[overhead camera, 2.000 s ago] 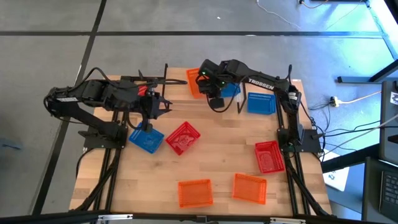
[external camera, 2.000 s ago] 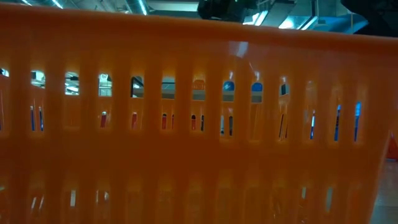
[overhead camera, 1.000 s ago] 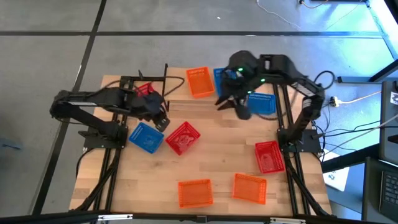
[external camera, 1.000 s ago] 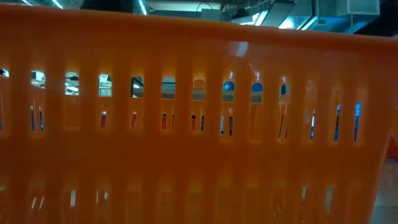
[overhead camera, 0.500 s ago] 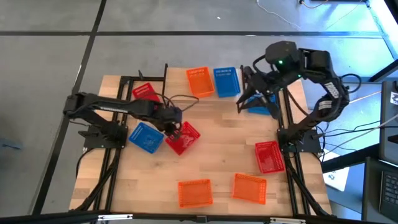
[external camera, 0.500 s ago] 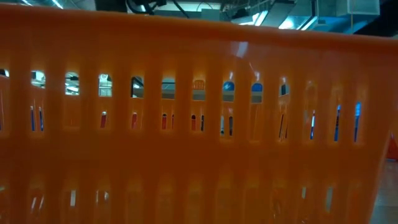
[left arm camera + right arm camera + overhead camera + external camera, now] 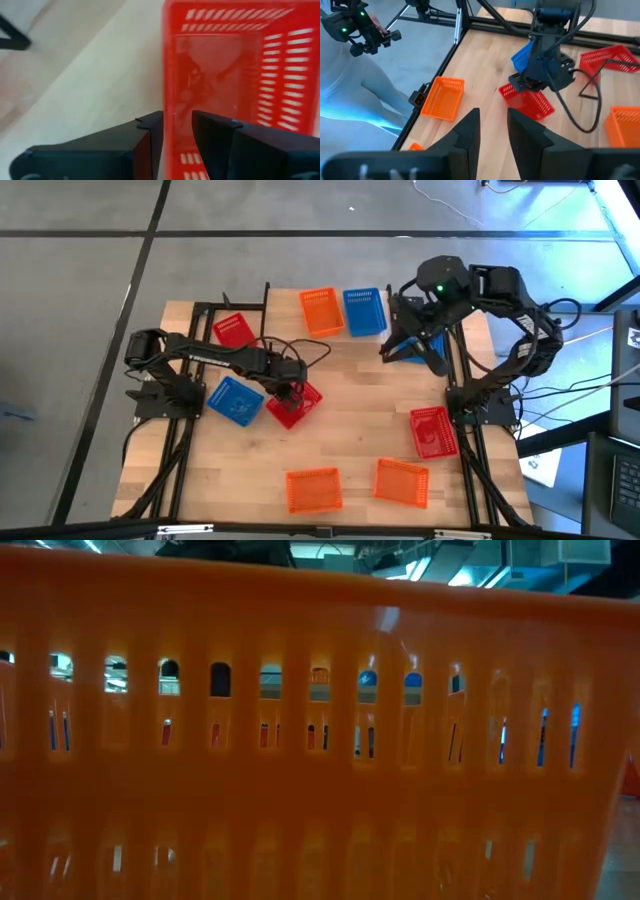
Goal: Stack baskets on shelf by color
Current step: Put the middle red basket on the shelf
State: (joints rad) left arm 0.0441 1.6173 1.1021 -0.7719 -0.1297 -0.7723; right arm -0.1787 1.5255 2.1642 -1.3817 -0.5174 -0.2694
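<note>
Red basket (image 7: 294, 404) rim sits between L gripper (image 7: 289, 393) fingers (slightly apart); R gripper (image 7: 408, 340) raised, jaws apart, empty.

- The high view looks straight down on the whole counter (image 7: 340, 430) and both arms.
- The low view sits at counter height, pressed close to an orange basket (image 7: 320, 740) whose wall fills it.
- The left wrist view looks very closely into a red basket (image 7: 235, 75).
- The right wrist view looks from well above across the counter, sharing that red basket and the left arm (image 7: 547, 55) with the high view.
</note>
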